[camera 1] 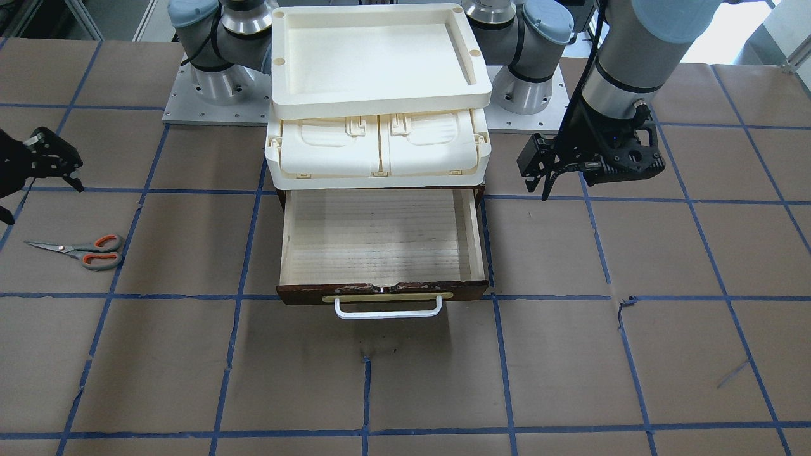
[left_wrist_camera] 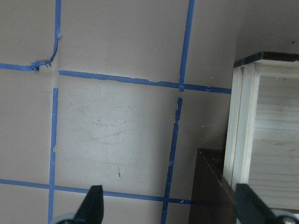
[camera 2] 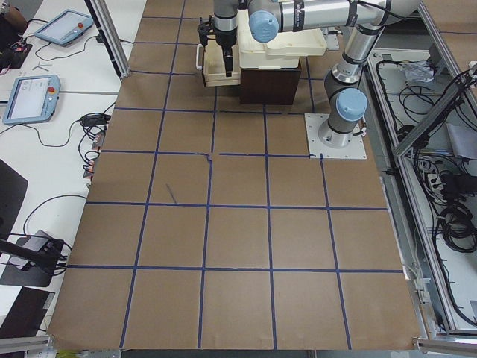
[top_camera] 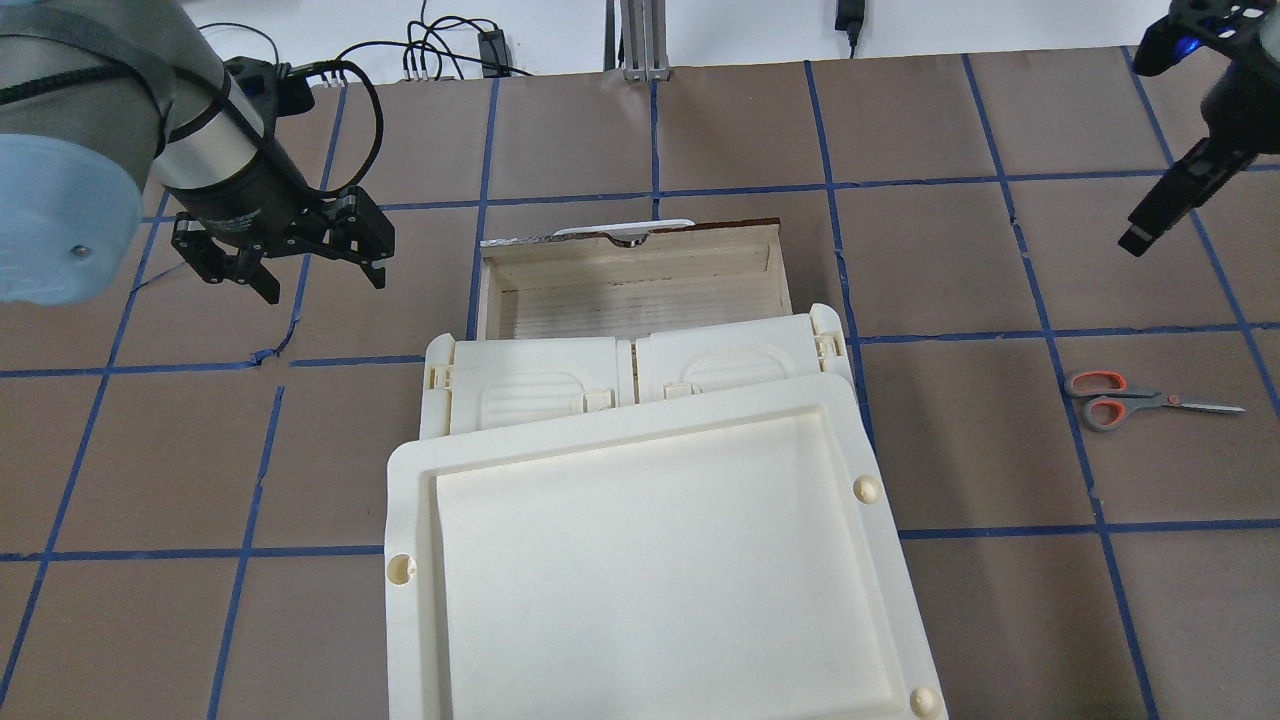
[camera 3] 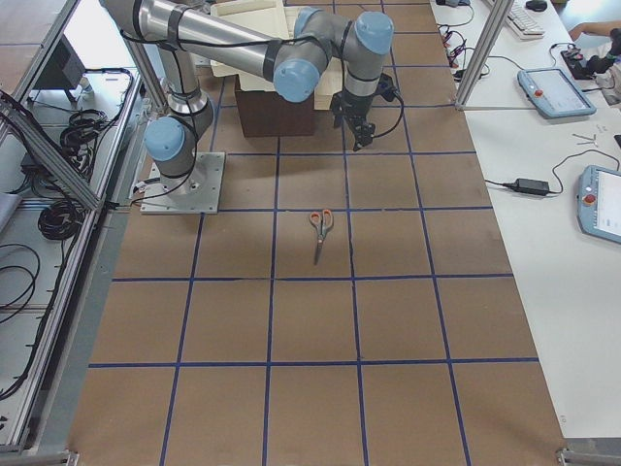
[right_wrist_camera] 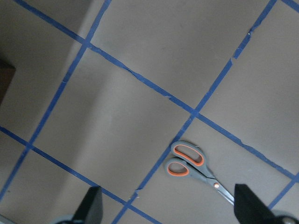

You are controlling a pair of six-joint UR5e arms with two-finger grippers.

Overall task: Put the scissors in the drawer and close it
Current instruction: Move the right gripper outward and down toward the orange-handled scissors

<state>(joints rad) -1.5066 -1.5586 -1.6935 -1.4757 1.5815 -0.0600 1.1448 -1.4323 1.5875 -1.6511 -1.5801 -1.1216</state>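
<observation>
The scissors lie flat on the brown table, well to my right of the drawer; they also show in the overhead view and the right wrist view. The drawer is pulled open and holds nothing; its dark front with the white handle faces away from me. My right gripper is open and empty, held above the table a little beyond the scissors. My left gripper is open and empty, hovering just left of the drawer's side wall.
A cream plastic tray sits on a cream latched case, stacked on the dark cabinet over the drawer. Blue tape lines grid the brown table. The arm bases stand behind the stack.
</observation>
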